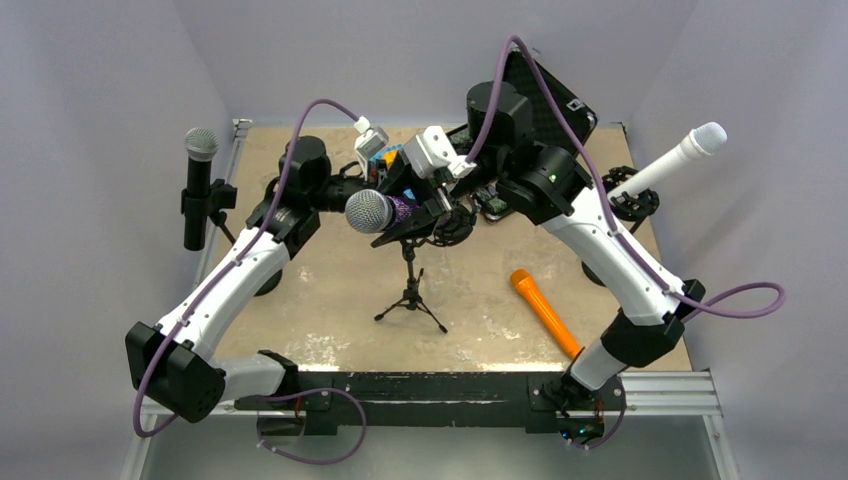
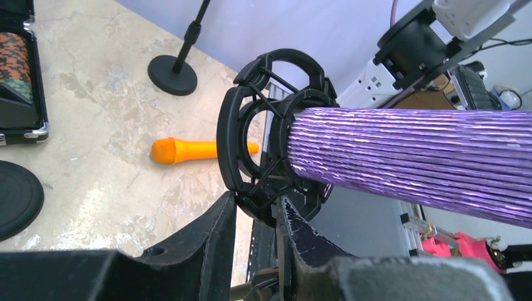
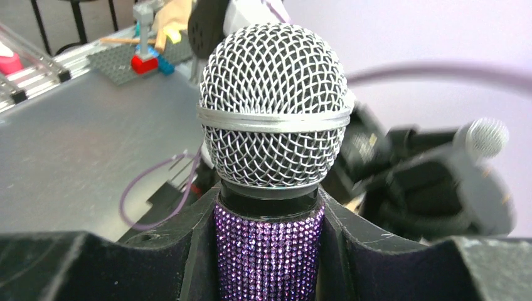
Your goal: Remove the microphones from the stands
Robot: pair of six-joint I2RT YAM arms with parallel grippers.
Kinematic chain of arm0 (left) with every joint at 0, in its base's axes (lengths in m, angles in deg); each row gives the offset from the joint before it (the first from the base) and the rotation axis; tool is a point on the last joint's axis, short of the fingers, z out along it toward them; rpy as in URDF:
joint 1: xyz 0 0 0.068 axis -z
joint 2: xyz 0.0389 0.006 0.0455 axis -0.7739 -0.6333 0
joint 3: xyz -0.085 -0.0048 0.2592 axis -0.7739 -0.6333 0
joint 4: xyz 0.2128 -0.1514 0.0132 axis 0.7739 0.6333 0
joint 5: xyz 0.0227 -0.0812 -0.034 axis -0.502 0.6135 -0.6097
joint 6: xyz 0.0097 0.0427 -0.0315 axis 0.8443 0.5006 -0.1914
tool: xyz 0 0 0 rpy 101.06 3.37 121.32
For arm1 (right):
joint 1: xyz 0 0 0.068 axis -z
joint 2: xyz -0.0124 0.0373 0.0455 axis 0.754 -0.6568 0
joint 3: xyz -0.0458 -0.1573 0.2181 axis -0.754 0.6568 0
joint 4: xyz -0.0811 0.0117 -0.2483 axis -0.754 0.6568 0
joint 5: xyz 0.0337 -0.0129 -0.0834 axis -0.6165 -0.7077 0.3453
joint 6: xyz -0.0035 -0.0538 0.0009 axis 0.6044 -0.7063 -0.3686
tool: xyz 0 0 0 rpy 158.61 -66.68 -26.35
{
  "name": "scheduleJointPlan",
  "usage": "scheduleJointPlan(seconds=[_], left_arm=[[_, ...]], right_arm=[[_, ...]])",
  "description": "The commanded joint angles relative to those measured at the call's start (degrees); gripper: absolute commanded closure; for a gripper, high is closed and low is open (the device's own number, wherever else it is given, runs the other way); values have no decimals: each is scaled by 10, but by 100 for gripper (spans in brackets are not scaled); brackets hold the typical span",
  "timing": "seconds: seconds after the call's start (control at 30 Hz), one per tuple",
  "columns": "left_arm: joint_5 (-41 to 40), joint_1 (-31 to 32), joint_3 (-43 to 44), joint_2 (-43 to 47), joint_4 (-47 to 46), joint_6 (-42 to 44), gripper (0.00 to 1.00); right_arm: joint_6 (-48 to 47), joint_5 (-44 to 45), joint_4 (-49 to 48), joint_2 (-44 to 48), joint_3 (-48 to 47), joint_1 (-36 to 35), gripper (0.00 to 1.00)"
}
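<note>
Microphone (image 3: pixel 273 113) inside black cradle (image 2: pixel 227 135), orange cylinder (image 1: pixel 546 312) on table (image 1: pixel 480 300) beyond

No lettering, brand, number or sign is legible in any view. Microphone (image 3: pixel 273 106): nothing readable on the grille, the silver band or the purple glitter handle. Black case (image 1: pixel 568 92) at the back of the table carries a small white patch (image 1: pixel 575 104), perhaps a label, too small to read.
</note>
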Motion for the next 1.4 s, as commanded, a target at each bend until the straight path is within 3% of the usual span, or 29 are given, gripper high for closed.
scheduleJointPlan(seconds=[0.0, 0.17, 0.27, 0.33, 0.4, 0.5, 0.57, 0.67, 0.87, 0.93, 1.13, 1.37], left_arm=[[-30, 10, -23, -18, 28, 26, 100], [-30, 10, -19, -12, 34, 39, 100], [-33, 9, -6, -2, 41, 52, 100], [-35, 9, 5, 4, 47, 69, 87], [-37, 9, 20, 9, 58, 84, 61], [-47, 9, 47, 15, 86, 115, 43], [-54, 9, 67, 19, 110, 141, 37], [-74, 9, 104, 31, 154, 197, 29], [-66, 9, 188, 46, 220, 294, 23], [-43, 10, 210, 45, 214, 287, 22], [-18, 24, 221, 24, 93, 151, 20], [-58, 29, 231, 7, 75, 153, 18]], right_arm=[[97, -11, -245, -3, -85, -28, 96], [155, 54, -293, -3, -116, -39, 100], [187, 215, -270, 27, -96, -36, 100], [193, 321, -254, 56, -66, -29, 100], [204, 411, -257, 92, -25, -18, 100], [222, 506, -274, 135, 42, -1, 100], [242, 562, -285, 156, 78, 8, 100], [271, 585, -287, 174, 111, 23, 100], [327, 608, -315, 172, 127, 40, 100], [366, 572, -317, 156, 105, 50, 100], [442, 462, -348, 91, 3, 51, 100], [417, 450, -355, 76, -10, 60, 100]])
